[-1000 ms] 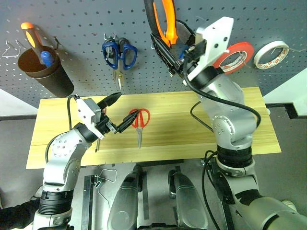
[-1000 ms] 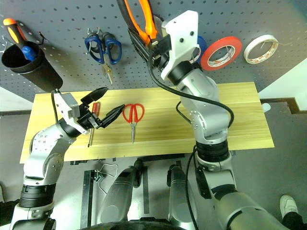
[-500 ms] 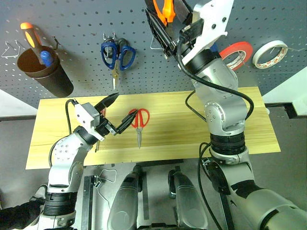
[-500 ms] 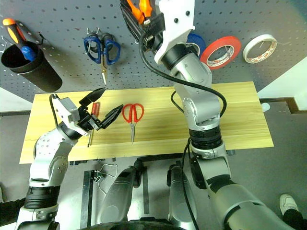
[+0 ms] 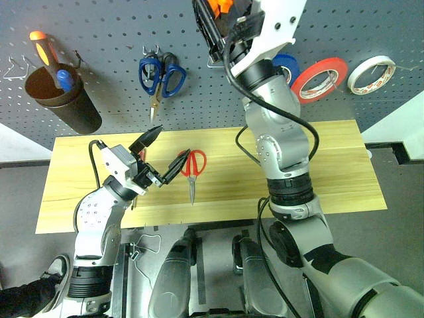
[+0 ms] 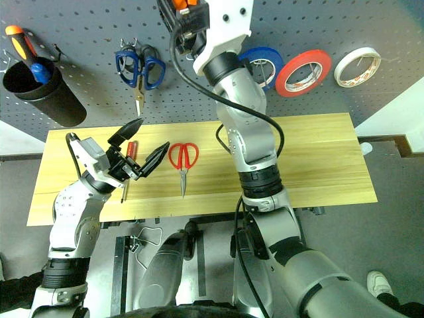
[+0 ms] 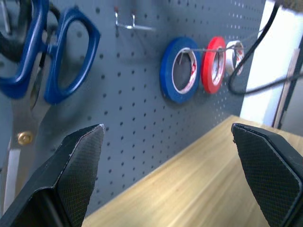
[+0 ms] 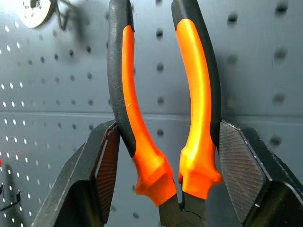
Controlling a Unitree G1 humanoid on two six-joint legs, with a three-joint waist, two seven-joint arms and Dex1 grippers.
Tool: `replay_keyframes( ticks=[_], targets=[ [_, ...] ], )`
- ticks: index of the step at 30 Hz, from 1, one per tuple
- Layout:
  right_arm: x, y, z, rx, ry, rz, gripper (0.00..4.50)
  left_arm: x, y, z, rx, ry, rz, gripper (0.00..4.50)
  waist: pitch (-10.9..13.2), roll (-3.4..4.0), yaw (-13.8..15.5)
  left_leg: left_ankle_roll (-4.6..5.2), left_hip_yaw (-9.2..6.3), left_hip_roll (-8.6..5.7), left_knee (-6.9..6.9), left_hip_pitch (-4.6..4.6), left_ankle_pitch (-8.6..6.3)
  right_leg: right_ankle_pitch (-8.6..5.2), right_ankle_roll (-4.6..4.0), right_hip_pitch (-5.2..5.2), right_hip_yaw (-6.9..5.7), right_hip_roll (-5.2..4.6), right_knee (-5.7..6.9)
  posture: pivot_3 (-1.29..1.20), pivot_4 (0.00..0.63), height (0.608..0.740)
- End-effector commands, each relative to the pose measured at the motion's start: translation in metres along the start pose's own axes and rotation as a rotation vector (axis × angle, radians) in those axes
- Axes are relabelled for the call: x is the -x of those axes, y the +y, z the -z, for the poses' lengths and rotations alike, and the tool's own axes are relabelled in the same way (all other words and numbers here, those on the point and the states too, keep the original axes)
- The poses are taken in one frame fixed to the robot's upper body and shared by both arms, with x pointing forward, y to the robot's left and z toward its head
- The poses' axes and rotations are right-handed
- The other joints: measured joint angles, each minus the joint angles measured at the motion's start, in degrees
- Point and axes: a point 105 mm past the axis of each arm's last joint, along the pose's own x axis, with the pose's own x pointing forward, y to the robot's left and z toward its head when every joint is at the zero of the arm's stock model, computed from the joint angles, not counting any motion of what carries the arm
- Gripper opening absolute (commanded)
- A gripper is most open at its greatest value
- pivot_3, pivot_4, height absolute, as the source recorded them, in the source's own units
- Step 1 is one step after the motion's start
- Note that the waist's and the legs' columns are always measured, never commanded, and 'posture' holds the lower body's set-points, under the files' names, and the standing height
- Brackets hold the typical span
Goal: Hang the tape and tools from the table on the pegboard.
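Raised right tool [image 8: 165,161] grips pliers [image 8: 163,99] at pegboard [image 5: 106,40].

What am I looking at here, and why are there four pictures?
A two-armed humanoid robot is tidying tools onto a grey pegboard. Two pictures come from cameras in its head, looking down over a wooden table; the other two come from cameras on its wrists. The right gripper, raised to the board, holds pliers by their orange-and-black handles. The left gripper is open and empty above the table. Red-handled scissors and a red-handled screwdriver lie on the table. Blue scissors and rolls of tape, including the red tape, already hang.
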Motion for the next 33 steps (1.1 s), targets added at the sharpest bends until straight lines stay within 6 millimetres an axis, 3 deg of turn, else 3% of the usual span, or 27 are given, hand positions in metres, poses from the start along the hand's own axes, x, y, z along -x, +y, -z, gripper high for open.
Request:
replay_keyframes(
  ticks=[1,14,33],
  targets=[
    [-0.01,0.014,-0.02,-0.003,-0.104,-0.024,2.72,0.0,-0.002,-0.006,-0.027,-0.022,0.001,4.5,0.0,0.0,0.0,0.0,0.0,0.0,0.02,0.01,0.0,0.0,0.0,0.0,0.0,0.01,0.04,0.05,0.368,0.703],
    [-0.012,0.018,-0.002,-0.041,-0.078,-0.016,2.72,0.002,0.0,-0.013,-0.045,-0.039,-0.012,4.5,0.0,0.0,0.1,0.09,-0.01,0.0,0.08,0.05,-0.05,0.0,-0.01,-0.04,0.02,0.06,0.24,0.07,0.374,0.703],
    [-0.01,-0.001,0.005,0.004,-0.06,-0.001,2.72,-0.004,0.001,-0.025,-0.066,-0.127,-0.017,4.5,0.0,0.0,0.1,0.1,0.0,0.0,0.08,0.05,-0.05,0.0,-0.01,-0.04,0.02,0.06,0.25,0.07,0.378,0.703]
  ],
)
